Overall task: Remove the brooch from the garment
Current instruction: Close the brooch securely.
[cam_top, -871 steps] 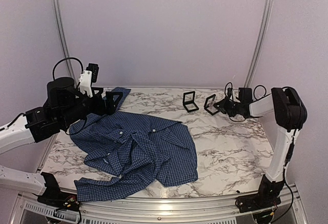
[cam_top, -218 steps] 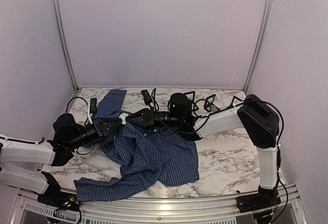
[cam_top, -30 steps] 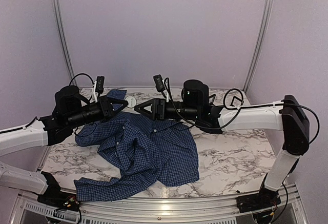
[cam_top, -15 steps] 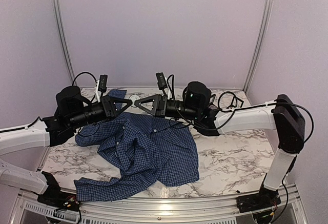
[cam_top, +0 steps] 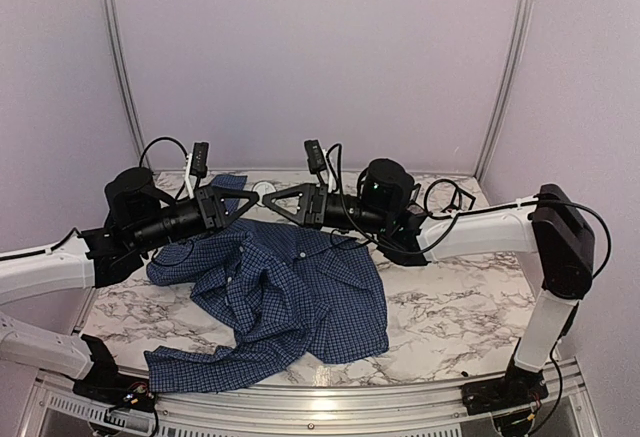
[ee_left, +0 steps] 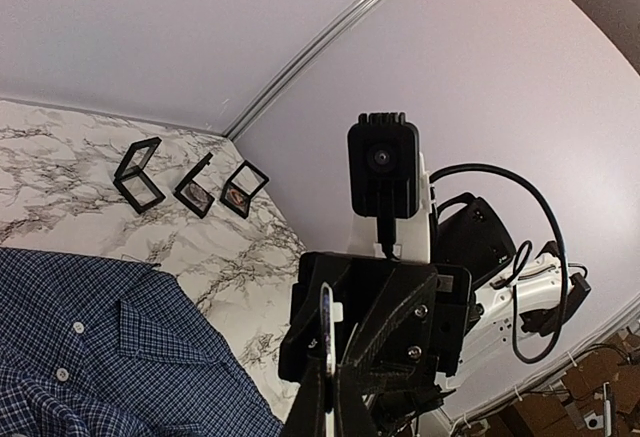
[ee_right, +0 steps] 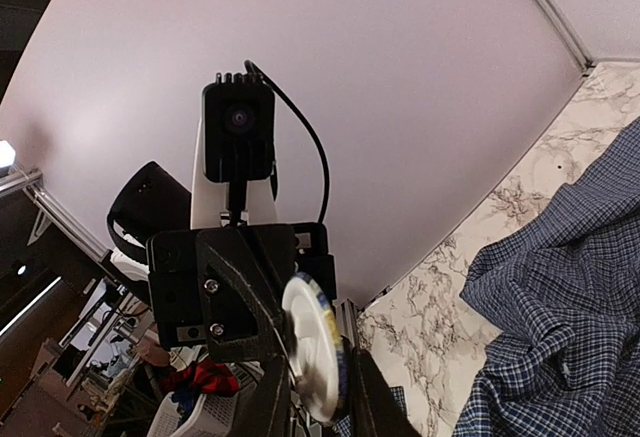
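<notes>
- Left gripper point(ee_left: 325, 377) — jaws drawn almost together, apparently nipping the brooch point(ee_right: 312, 342) by its lower rim; seen edge-on between them from the left wrist.
- Right gripper point(ee_right: 318, 402) nose to nose with it, jaws a little apart on either side of the same disc; gripping or merely flanking, cannot tell.
- Brooch up in the air, clear of the garment point(cam_top: 290, 287), above the far edge of the bench point(cam_top: 450, 287), left of its middle.
- Garment slumped below, from the far left corner down toward the near edge.
- Probably very light, thin and rigid — a pale round disc with a blue-and-yellow rim, smooth-faced, so apt to pivot or slip in a rim-only pinch.
- Better taken flat across both faces, well in from the rim; beware any pin on the back, not visible here.
- Limp, soft cloth underneath; easy to lose so small a thing in its folds if dropped.
</notes>
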`<state>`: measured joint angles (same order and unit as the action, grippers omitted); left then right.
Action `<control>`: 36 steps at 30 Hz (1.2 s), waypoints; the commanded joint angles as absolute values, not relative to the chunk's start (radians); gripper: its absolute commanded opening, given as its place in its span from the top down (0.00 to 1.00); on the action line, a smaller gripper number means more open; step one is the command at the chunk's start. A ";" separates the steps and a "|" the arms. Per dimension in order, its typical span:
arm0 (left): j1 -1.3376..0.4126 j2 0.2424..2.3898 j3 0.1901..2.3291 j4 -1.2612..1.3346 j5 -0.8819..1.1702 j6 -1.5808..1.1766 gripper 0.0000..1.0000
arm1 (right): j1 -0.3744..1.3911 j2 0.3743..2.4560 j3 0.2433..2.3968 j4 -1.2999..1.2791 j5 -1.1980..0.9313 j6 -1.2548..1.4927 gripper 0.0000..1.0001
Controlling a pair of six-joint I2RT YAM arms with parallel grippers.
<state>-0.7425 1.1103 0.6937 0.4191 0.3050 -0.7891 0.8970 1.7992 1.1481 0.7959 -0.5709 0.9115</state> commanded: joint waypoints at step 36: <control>-0.794 1.064 0.719 0.388 0.261 -0.685 1.00 | 0.888 1.816 1.163 0.819 -0.601 0.956 0.92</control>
<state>-0.7780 1.0870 0.6933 0.4004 0.2516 -0.7109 0.8963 1.7992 1.1477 0.8349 -0.6044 0.9508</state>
